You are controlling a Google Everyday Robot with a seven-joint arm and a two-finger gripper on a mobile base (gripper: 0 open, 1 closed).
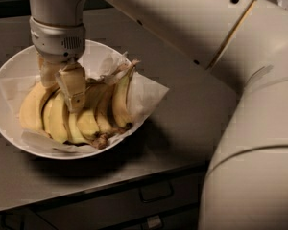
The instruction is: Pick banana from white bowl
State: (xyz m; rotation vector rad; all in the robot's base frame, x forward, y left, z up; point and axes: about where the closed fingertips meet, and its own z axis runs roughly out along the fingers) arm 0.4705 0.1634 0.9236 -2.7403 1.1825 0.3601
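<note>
Countertop (192,114), grey and flat, is being occupied at its left by the white bowl (2,123), wide and shallow, which is being lined with crumpled white paper (149,92). A bunch of bananas is being cradled in that paper, fanned side by side, with the brown tips gathered toward the near rim. At the far left of the fan a fat yellow banana (31,111) is being pressed against the paper. Just to its right the banana (55,121) of the task is being shown, long and pale, running lengthwise toward the camera. Its far end is being covered by the gripper (62,97), which is being held upright, down among the fruit and inside the bowl's rim. The banana is thus lying directly beneath the gripper and reaching out from under it toward the near rim, and the two appear to be touching. The gripper is being held partly open, but whether anything is being gripped cannot be told. Farther right, shorter bananas (89,123) are being crowded together, and a long curved banana (120,102) is being propped at the right edge of the bunch, its stem raised over the paper. Below the counter's front edge a drawer handle (156,193) is being shown. The right side is being filled by the robot's pale arm (259,128).
</note>
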